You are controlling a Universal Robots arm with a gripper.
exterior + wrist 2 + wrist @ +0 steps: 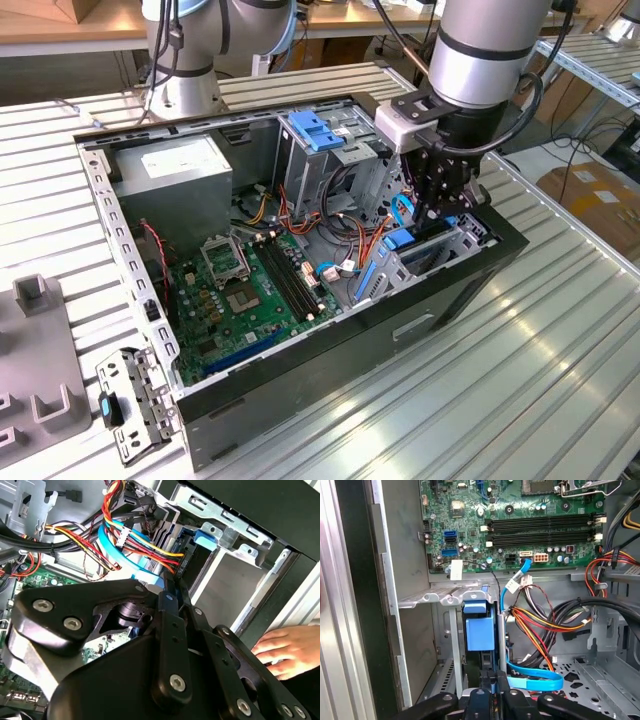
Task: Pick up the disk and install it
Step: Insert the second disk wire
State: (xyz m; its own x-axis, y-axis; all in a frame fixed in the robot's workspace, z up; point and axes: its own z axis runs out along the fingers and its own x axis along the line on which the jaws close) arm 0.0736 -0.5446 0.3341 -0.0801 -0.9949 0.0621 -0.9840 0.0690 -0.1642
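The open computer case (300, 400) lies on its side on the slatted counter (560, 380), motherboard (250, 290) exposed. In the exterior view the arm reaches down at about two o'clock of the case, and the gripper (440, 215) stands inside the drive cage (440, 250) along the front wall. The disk (480, 630), in its blue carrier, sits on edge in that cage directly beyond the fingertips, its long axis running away from the gripper into the bay; in the first wrist view the blue carrier tab lies at twelve o'clock of the fingertips, in line with the approach. The gripper's fingers appear drawn close together around the rear edge of the carrier, yet whether they clamp it or merely press against it cannot be told. The disk looks seated well into the bay, so installation appears largely advanced. The second wrist view shows what the others do not: a person's hand (287, 647) resting against the case's outer wall near the cage; the light-blue data cable (125, 555) and coloured power wiring (145, 540) crowd the connector end of the disk (192, 555). The first wrist view shows the memory slots (540, 527) and the cage's metal rail (445, 597) beside the carrier.
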